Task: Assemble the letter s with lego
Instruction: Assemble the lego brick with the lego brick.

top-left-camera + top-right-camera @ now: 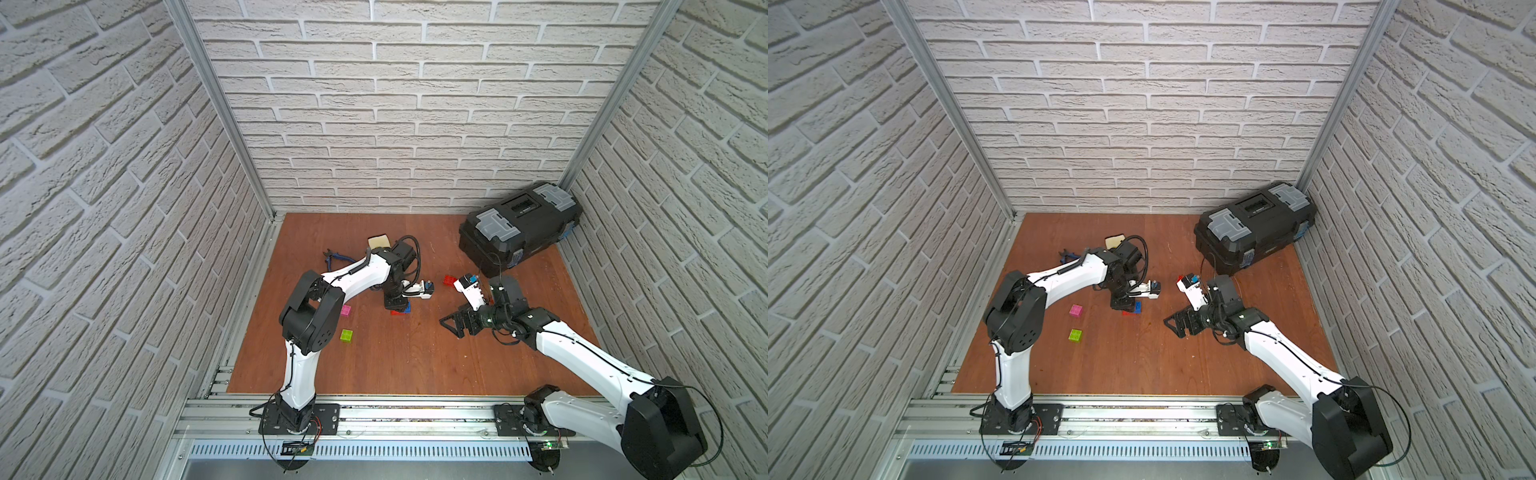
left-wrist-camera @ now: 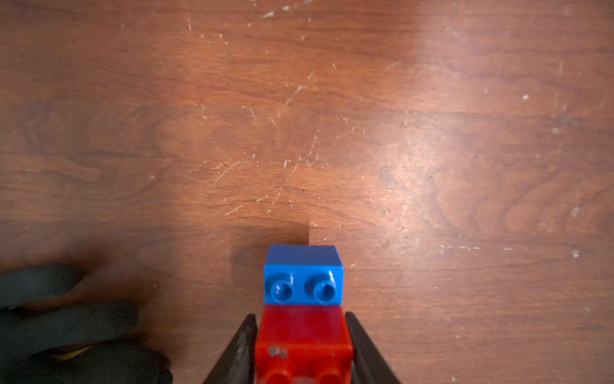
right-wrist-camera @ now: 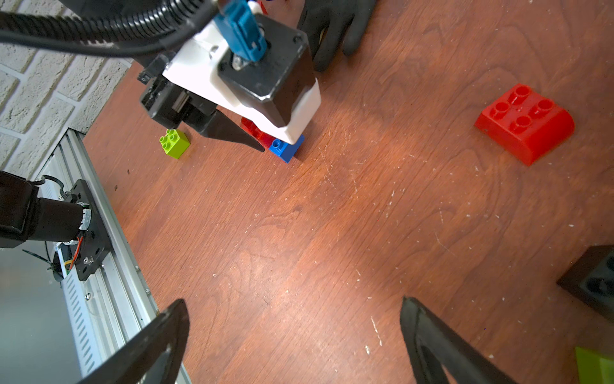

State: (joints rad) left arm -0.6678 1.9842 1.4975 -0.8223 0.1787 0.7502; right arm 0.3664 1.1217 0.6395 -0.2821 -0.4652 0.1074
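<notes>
Wooden tabletop (image 1: 374, 353) carries toolbox (image 1: 519, 232), pliers (image 1: 334, 258), black glove (image 2: 66, 325) near blue brick (image 2: 304, 276).

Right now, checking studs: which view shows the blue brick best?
Left wrist view: the blue brick is close, both studs clear. Right wrist view shows it small, partly hidden; in both top views, a sliver.
</notes>
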